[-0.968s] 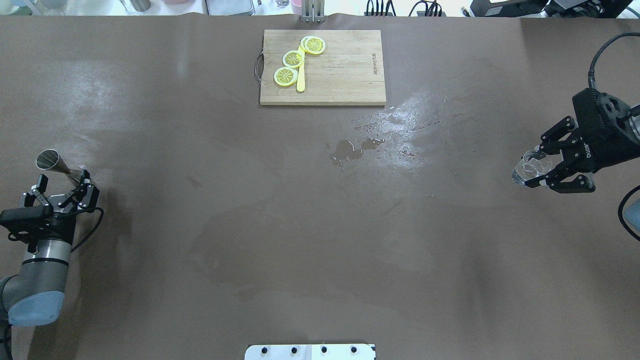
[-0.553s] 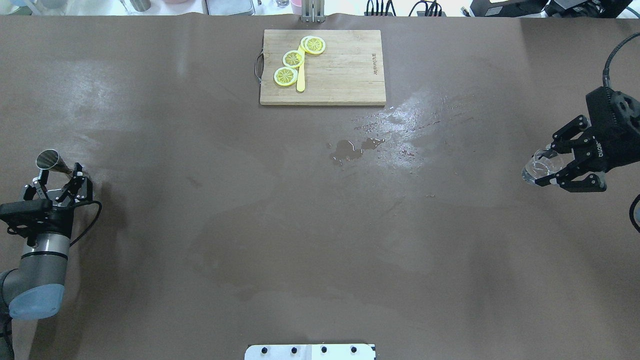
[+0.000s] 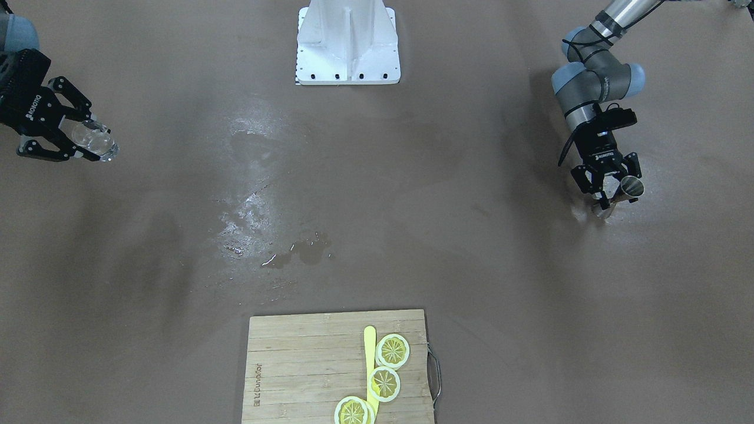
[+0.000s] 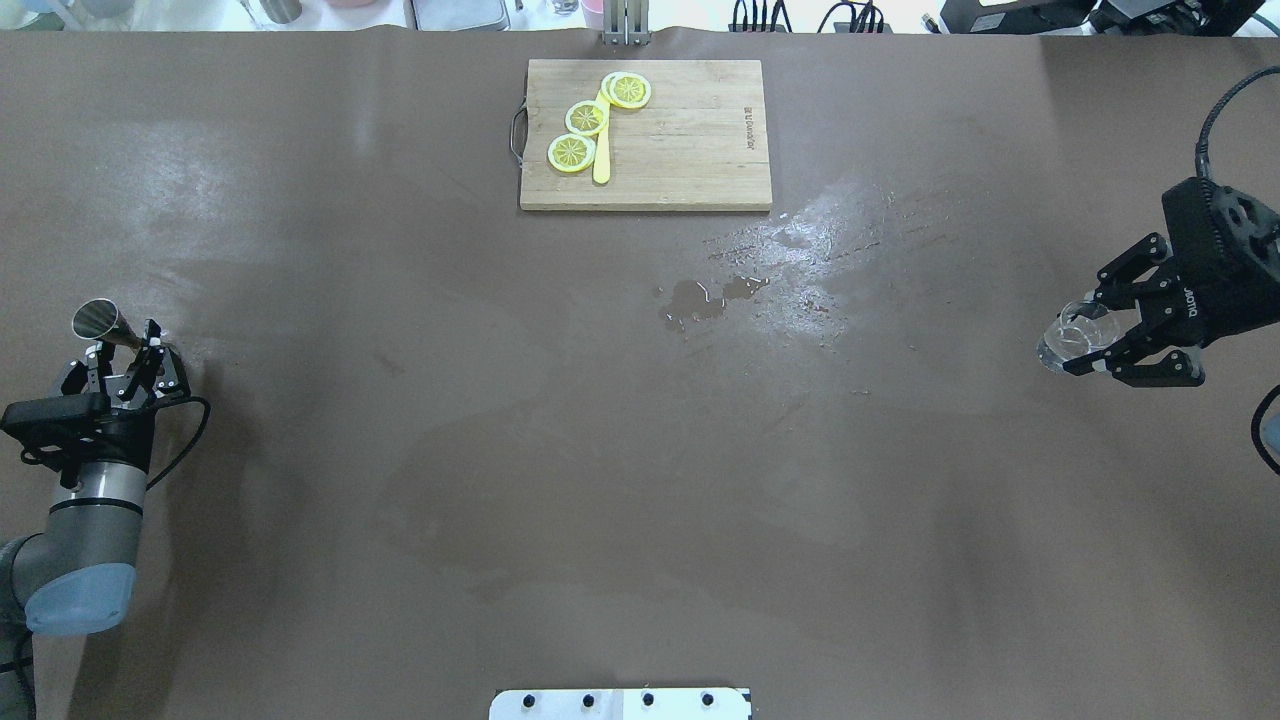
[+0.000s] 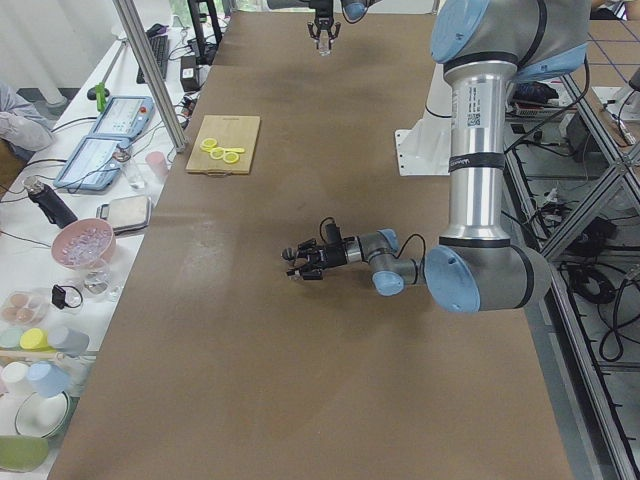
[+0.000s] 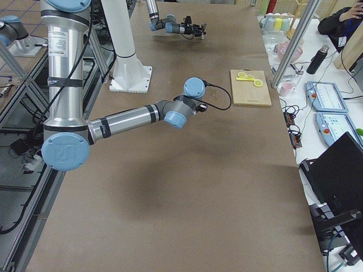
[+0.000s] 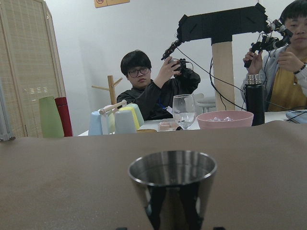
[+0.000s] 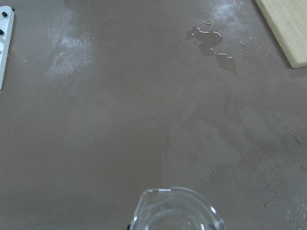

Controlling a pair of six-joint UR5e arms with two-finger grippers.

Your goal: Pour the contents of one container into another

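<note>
Brown table cover (image 4: 400, 450), wet in places. Left gripper (image 4: 128, 362) closing on a metal cup (image 4: 96, 320). Cup upright in the wrist view, at the table's left end; can't tell if its foot touches the table. Right gripper (image 4: 1078, 342) pinching a small clear glass (image 4: 1068, 338) with a pour lip, held above the table at the right end, looks tilted; contents too clear to tell. Two containers well apart, most of the table between them. Puddle (image 4: 700, 298) near the centre, cutting board (image 4: 690, 150) with lemon slices (image 4: 587, 118) beyond it. Step in hand looks like gripping the metal cup, no pour yet. To do it well: level the glass for the carry, keep the metal cup upright and steady, put the lip right above its mouth, tip slowly, meet short of the puddle and board
</note>
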